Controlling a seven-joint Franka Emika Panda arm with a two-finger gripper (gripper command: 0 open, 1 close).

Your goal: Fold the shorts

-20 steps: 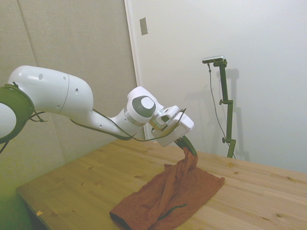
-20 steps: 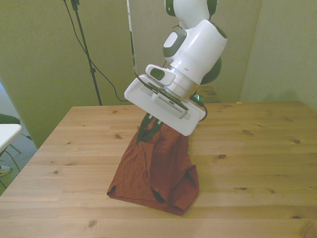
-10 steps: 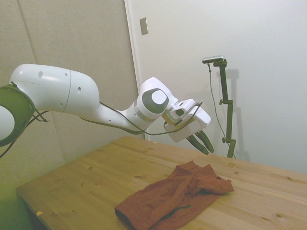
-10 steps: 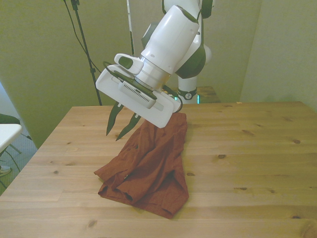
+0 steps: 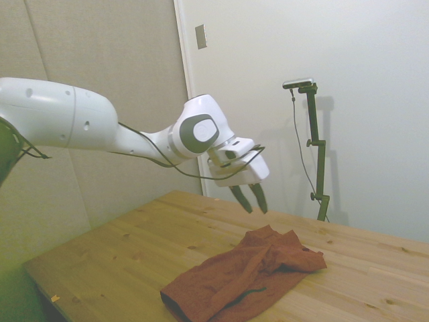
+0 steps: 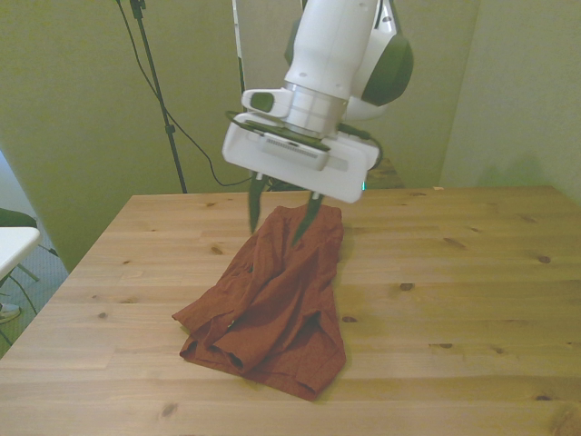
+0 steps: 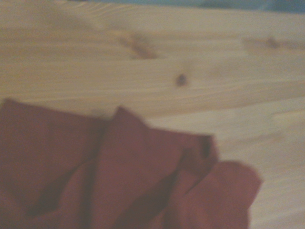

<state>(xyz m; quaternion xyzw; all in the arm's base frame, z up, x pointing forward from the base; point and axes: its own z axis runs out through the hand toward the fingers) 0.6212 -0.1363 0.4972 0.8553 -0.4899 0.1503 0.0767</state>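
Just rumpled shorts (image 6: pixel 272 309) under the open, empty hand (image 6: pixel 282 218)

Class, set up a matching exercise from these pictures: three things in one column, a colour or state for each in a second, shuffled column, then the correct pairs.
Column one:
1. shorts
2. gripper
3. table

Column two:
A. open, in the air, holding nothing
B. light wood with dark knots
C. rust-red, lying crumpled

Pairs: 1-C, 2-A, 3-B
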